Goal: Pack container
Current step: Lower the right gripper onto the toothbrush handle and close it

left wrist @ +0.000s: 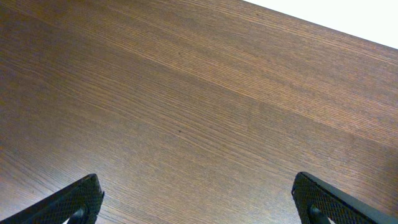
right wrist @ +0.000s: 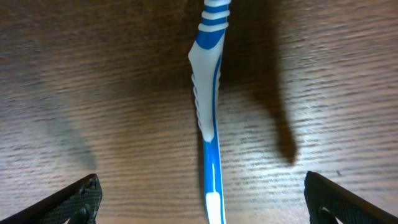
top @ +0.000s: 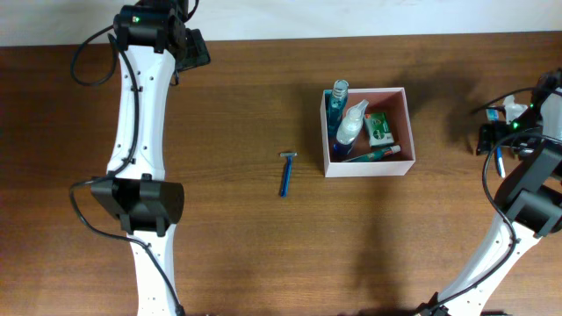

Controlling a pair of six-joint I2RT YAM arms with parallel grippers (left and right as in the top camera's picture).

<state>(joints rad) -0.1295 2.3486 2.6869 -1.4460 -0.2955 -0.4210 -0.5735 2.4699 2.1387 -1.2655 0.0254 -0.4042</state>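
The container (top: 369, 168), a white-walled square box with a pinkish inside, stands right of centre and holds two bottles, a green packet and a tube. A blue razor (top: 286, 174) lies on the wood to its left. Near the right edge, my right gripper (top: 497, 133) hovers over a blue-and-white toothbrush (top: 500, 163). In the right wrist view the toothbrush (right wrist: 210, 112) lies flat on the table between the wide-open jaws of the right gripper (right wrist: 202, 199), untouched. My left gripper (top: 195, 51) is at the far back left; the left gripper (left wrist: 199, 202) is open over bare wood.
The brown wooden table (top: 263, 246) also carries a white item beside the toothbrush. Its back edge (left wrist: 348, 34) runs close behind the left gripper. Both white arms rise from the front edge, the left arm (top: 140, 202) standing well left of the razor.
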